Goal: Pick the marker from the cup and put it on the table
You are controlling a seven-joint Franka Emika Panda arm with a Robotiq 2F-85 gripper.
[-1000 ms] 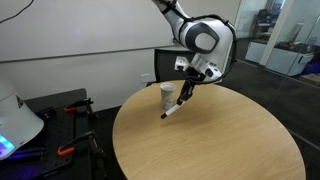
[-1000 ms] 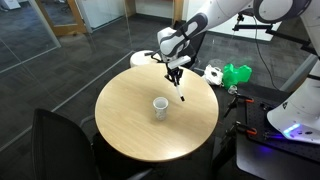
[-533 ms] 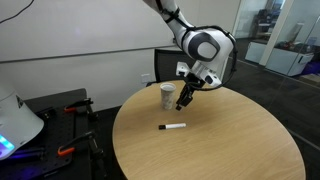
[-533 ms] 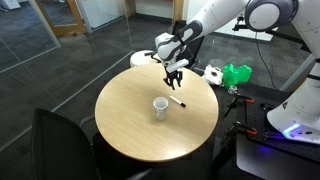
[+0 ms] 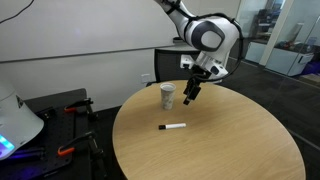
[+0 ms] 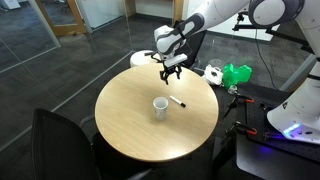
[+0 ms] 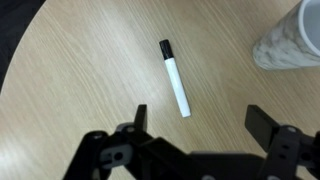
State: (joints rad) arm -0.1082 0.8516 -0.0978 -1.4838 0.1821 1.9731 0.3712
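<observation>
The marker (image 5: 173, 127) (image 6: 176, 101) (image 7: 174, 77), white with a black end, lies flat on the tan round table (image 5: 230, 150) (image 6: 125, 125) (image 7: 70, 60). The whitish cup (image 5: 167, 96) (image 6: 159, 106) (image 7: 295, 40) stands upright a short way from it. My gripper (image 5: 190, 95) (image 6: 171, 73) (image 7: 200, 120) hovers above the marker with its jaws wide open and nothing between them. In the wrist view the marker lies just beyond the fingertips.
A black cart with orange-handled tools (image 5: 65, 125) stands beside the table. A green object (image 6: 238, 74) and a white item (image 6: 213, 73) lie on a surface behind the table. A dark chair (image 6: 60, 145) stands at the table's near edge.
The gripper was shut on the marker, held just above the table. It opened, the marker dropped flat onto the table, and the gripper has risen slightly.
</observation>
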